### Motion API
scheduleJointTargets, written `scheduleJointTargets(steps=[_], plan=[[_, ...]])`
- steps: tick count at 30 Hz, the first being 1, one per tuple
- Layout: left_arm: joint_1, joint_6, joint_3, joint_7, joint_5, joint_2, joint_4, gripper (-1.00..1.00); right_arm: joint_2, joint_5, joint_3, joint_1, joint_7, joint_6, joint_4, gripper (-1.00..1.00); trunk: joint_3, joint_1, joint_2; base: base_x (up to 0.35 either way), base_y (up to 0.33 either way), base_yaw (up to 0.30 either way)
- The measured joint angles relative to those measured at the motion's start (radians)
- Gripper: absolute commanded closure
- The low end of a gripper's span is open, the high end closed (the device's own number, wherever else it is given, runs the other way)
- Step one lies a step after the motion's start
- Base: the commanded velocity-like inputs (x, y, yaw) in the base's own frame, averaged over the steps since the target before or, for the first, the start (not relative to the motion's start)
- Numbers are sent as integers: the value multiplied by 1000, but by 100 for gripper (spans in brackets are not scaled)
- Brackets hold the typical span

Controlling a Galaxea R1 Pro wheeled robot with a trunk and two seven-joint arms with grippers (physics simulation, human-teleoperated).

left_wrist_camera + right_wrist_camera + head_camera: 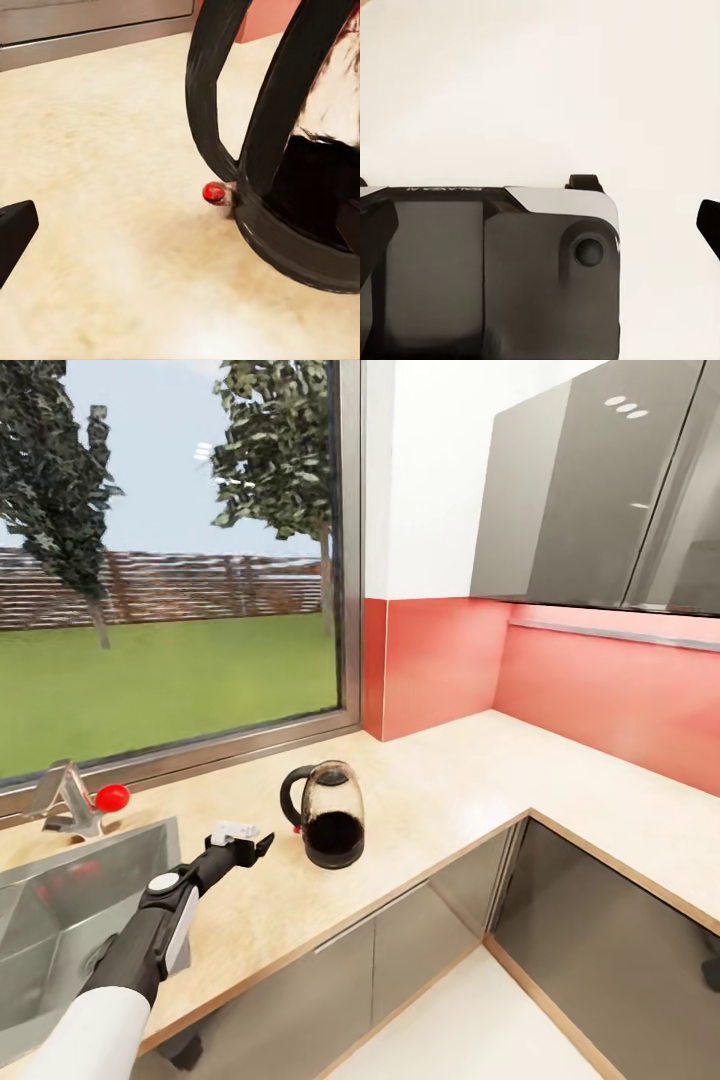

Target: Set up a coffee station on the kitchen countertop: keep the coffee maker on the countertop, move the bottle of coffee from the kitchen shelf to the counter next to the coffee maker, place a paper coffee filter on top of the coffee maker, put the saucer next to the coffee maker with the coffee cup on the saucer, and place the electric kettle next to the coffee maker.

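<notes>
The electric kettle [331, 815], domed clear glass with a black base and loop handle, stands upright on the light-wood countertop [440, 780] to the right of the sink. My left gripper [255, 847] hovers low over the counter just left of the kettle's handle, open and holding nothing. In the left wrist view the kettle's handle [217, 97], red switch [214, 193] and base [300, 247] loom close, with one fingertip [15, 232] at the picture's edge. My right gripper [540, 232] is open over white floor and part of my own body. The coffee maker is out of view.
A steel sink [60, 920] with a faucet [65, 800] and a red knob [111, 797] lies left of my arm. A window runs behind the counter. A red backsplash [600, 690] and grey wall cabinets [590, 490] line the corner at right.
</notes>
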Motion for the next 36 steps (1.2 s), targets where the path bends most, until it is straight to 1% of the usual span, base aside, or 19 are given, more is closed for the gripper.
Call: scheduleJointTargets(steps=[8,13,16,19,21,25,33,36], plan=[[0,-1,2,1,-1,0,0,-100,0,0,0,0,0,0,0,-100,0,0,0,18,0,0],[0,-2,3,2,-2,0,0,-100,0,0,0,1,0,-1,0,-100,0,0,0,203,0,0],[0,-2,4,6,-1,0,0,-100,0,0,0,2,0,-1,0,-100,0,0,0,61,0,0],[0,-2,3,44,0,0,0,-100,0,0,0,2,0,-1,0,-100,0,0,0,28,0,0],[0,-2,2,49,1,-1,0,-100,0,-1,0,2,0,-1,0,-100,0,0,0,143,-40,0],[0,-2,1,51,2,-1,0,-100,0,0,0,2,0,-1,0,-100,0,0,0,146,-48,0],[0,-2,1,51,2,-1,0,-100,0,0,0,2,0,-1,0,-100,0,0,0,31,-5,0],[0,-2,1,51,2,-1,1,-100,0,0,0,2,0,-1,0,-100,0,0,0,201,0,0]])
